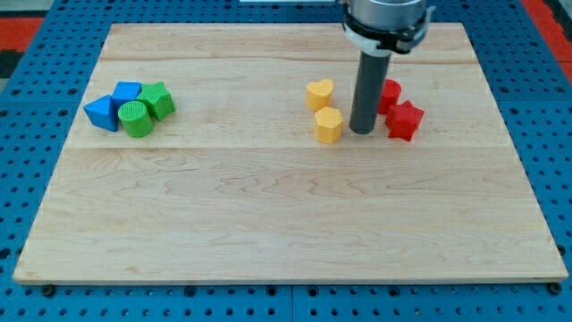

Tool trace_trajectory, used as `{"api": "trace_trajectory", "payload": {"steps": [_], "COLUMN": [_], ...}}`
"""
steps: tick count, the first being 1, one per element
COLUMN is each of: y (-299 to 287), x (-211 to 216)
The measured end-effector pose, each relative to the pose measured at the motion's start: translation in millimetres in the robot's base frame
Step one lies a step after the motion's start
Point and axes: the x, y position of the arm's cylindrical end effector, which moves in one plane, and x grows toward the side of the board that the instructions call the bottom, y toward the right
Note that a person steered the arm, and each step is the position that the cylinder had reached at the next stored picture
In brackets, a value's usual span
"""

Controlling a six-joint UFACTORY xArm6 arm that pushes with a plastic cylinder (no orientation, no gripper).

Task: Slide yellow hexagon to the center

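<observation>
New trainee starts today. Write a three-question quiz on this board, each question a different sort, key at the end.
1. True or false: my tip stands between the yellow hexagon and the red star.
2. Which block lies just above the yellow hexagon in the view? A) green cylinder B) yellow heart C) blue cube
3. Fill in: the blue and green blocks are huddled at the view's ____ side.

Key
1. True; the rod comes down just right of the hexagon, with the star further right.
2. B, the yellow heart.
3. Left; the green cylinder and its neighbours sit there, far from my tip.
</observation>
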Motion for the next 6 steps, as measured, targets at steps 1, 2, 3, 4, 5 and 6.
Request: {"api": "trace_trajectory", "payload": {"steps": [1,2,3,4,5,6], "y": [-10.5,-26.0,-35.0,-42.5,-44.0,-44.7], "x": [18.9,18.4,4.3,-12.4,-36.0,-56.3]}}
